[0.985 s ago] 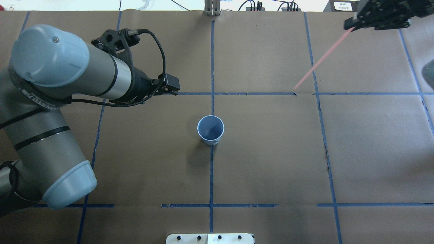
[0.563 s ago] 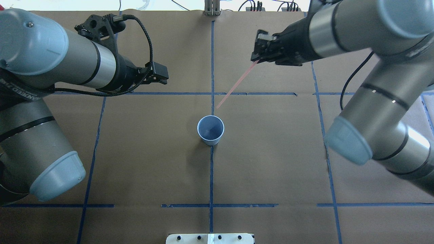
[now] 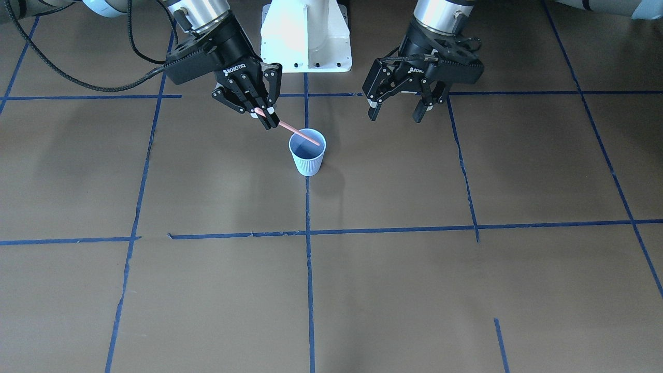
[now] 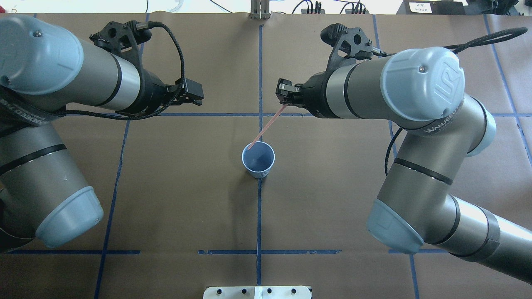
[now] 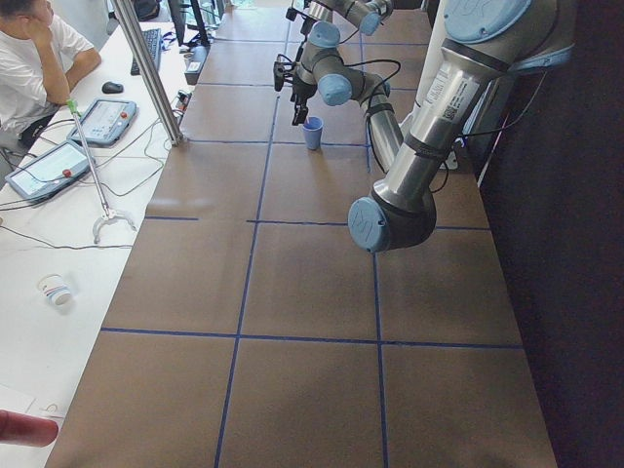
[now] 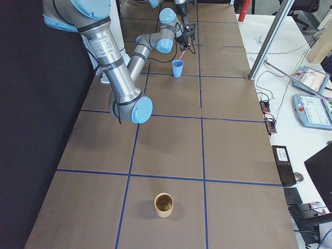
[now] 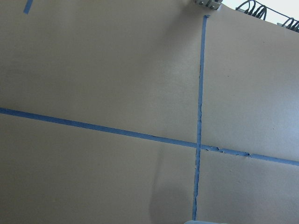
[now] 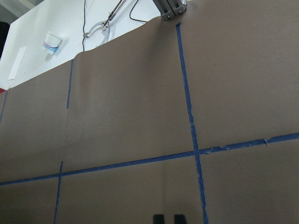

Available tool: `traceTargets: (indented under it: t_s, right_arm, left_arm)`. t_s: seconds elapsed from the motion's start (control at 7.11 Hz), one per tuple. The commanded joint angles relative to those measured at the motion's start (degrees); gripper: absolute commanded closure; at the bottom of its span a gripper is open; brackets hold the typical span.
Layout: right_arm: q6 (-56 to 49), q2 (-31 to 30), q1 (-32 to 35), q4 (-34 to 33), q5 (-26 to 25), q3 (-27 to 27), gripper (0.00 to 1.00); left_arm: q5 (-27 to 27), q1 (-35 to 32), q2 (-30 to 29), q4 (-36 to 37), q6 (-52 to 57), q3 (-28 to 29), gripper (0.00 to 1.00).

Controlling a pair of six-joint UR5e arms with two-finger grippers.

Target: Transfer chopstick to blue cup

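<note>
The blue cup (image 3: 307, 158) stands upright at the table's middle, also in the overhead view (image 4: 258, 162). My right gripper (image 3: 264, 116) is shut on the upper end of the pinkish chopstick (image 3: 298, 132). The stick slants down from it, and its lower tip is at the cup's mouth by the rim. In the overhead view the chopstick (image 4: 266, 126) runs from the right gripper (image 4: 283, 99) to the cup's left rim. My left gripper (image 3: 395, 111) is open and empty, hovering beside the cup on the other side, and shows in the overhead view (image 4: 195, 93).
A tan cup (image 6: 164, 204) stands far off toward the table's right end. The robot's white base (image 3: 305, 36) is behind the cup. Blue tape lines (image 4: 259, 207) cross the brown table. An operator (image 5: 29, 58) sits off the far edge.
My right arm has swung in from the far right toward the centre with the chopstick, whose lower tip went from bare table to the cup's rim. The left arm shifted slightly.
</note>
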Motion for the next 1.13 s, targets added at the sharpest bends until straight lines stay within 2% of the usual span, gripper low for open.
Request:
traceTargets:
  t_s: [0.0,0.14,0.28,0.42,0.56,0.84,0.99]
  right_arm:
    - [0.0,-1.19,-0.95,-0.18,-1.73,-0.07,0.97]
    - [0.0,-2.15,-3.48,-0.27,-3.57,-0.33,0.96]
    - [0.0,-2.59,-6.2,-0.18,-5.16,-0.94,0.89]
    - [0.0,-2.42,-7.01,-0.27,-5.26,-1.82,0.53]
    - [0.0,-2.07,-7.11,-2.44,-5.26,-1.91,0.01]
    - [-0.09,-2.68,-4.4,-3.17,-4.3,2.11,0.0]
    - [-0.26,-4.77,-0.73,-5.43,-0.21,4.39,0.0]
  left_arm:
    - [0.0,0.01,0.0,0.0,-0.09,0.08,0.0]
    - [0.0,0.01,0.0,0.0,-0.1,-0.01,0.0]
    - [0.0,0.01,0.0,0.0,-0.01,0.07,0.0]
    - [0.0,0.01,0.0,0.0,-0.01,-0.01,0.0]
    - [0.0,0.01,0.0,0.0,-0.01,-0.01,0.0]
    - [-0.18,-0.34,0.18,0.0,0.17,-0.62,0.0]
    - [-0.44,-0.77,1.92,0.0,0.69,-0.98,0.0]
